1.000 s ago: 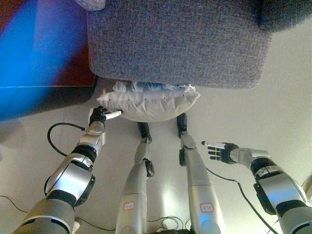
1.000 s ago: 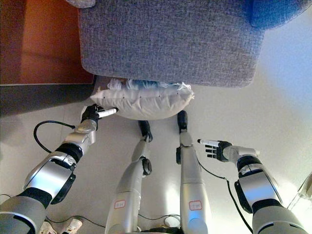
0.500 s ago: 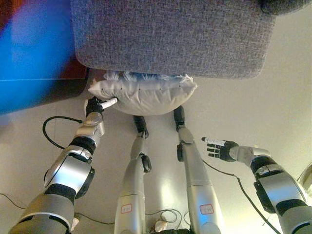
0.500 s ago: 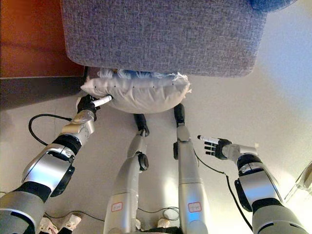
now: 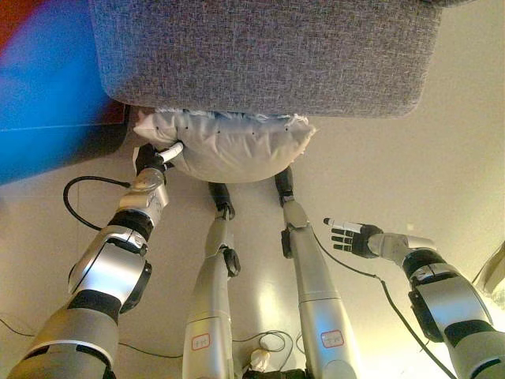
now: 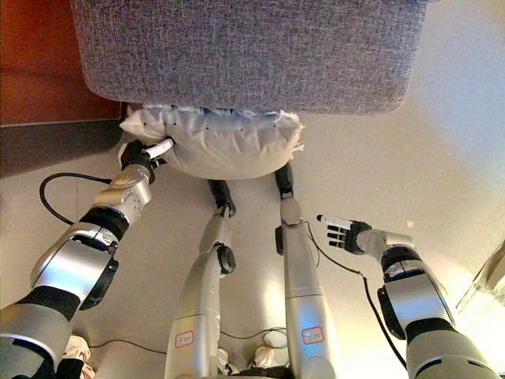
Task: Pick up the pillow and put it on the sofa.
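A white pillow (image 5: 225,147) hangs just below the front edge of the grey sofa (image 5: 260,51), above the floor. My left hand (image 5: 152,159) grips the pillow's lower left corner, fingers curled on the cloth. My right hand (image 5: 351,237) is off to the lower right, open with fingers spread, well apart from the pillow and holding nothing. The pillow's top edge touches or tucks under the sofa's front.
A dark wooden panel (image 6: 35,63) stands to the left of the sofa. Pale floor (image 5: 410,174) spreads to the right of the pillow and around my right hand.
The view has shifted, so sofa and pillow sit higher and more to the left. The pillow, held by my left hand, is still close to the sofa's front. The right hand stays open.
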